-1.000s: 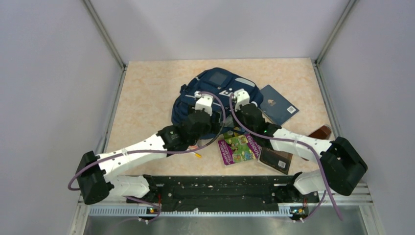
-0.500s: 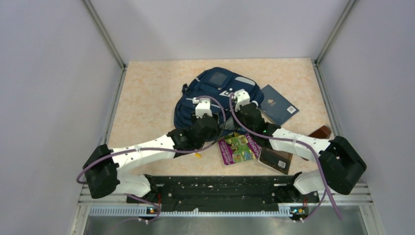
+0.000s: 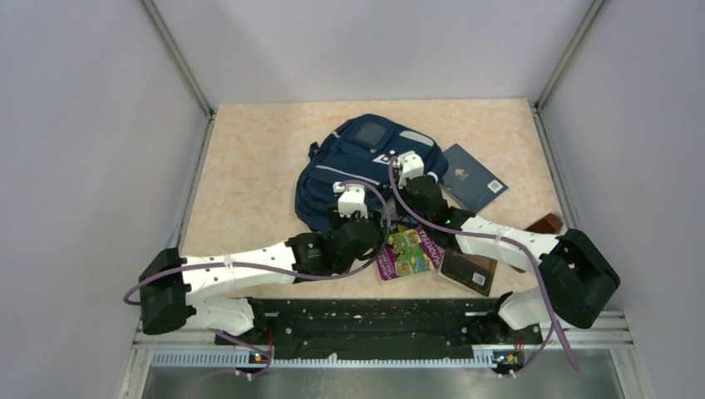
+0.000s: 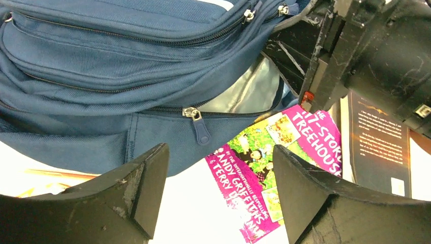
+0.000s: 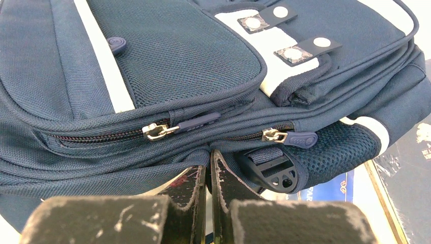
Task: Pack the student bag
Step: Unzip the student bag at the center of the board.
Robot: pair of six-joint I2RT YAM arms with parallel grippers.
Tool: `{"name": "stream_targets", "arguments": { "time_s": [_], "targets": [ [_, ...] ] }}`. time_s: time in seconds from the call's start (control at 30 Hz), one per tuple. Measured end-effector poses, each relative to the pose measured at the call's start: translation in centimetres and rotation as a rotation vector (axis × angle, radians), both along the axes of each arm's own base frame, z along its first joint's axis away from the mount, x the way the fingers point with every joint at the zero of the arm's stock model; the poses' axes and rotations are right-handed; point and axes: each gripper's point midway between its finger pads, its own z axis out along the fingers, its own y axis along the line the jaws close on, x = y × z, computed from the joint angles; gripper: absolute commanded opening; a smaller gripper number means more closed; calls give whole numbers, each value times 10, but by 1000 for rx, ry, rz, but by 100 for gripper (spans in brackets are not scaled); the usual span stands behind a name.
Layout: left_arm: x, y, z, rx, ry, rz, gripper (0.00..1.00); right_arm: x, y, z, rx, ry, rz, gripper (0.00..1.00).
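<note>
The student bag (image 3: 366, 158), navy blue with white patches, lies in the middle of the table. My right gripper (image 5: 209, 152) is shut on a fold of the bag's fabric just under its zippers (image 5: 160, 130), at the bag's right side (image 3: 406, 170). Below that fold the compartment gapes, and its light grey lining (image 4: 249, 91) shows. My left gripper (image 4: 218, 168) is open over bare table at the bag's near edge (image 3: 359, 218), with nothing between its fingers. A zip pull (image 4: 201, 129) hangs just beyond them.
A magenta and green Treehouse book (image 3: 405, 249) lies by the bag's near right corner, partly before my left gripper's right finger (image 4: 305, 198). Beside it is a black book (image 3: 468, 270). A dark blue book (image 3: 474, 179) lies right of the bag, and a brown object (image 3: 544, 224) further right.
My left arm has swung right and drawn back from over the bag to its near edge beside the Treehouse book. The right gripper keeps its hold and has not moved.
</note>
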Motion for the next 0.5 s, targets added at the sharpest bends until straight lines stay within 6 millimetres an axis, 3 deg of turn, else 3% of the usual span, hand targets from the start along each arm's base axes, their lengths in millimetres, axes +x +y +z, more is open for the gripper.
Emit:
{"name": "stream_targets", "arguments": {
  "time_s": [0.13, 0.3, 0.5],
  "targets": [
    [-2, 1, 3, -15, -17, 30, 77, 1, 1, 4, 5, 0, -1, 0],
    [6, 13, -2, 6, -22, 76, 63, 0, 1, 3, 9, 8, -4, 0],
    [15, 18, -12, 31, 1, 93, 60, 0, 2, 3, 18, 13, -6, 0]
  ]
}}
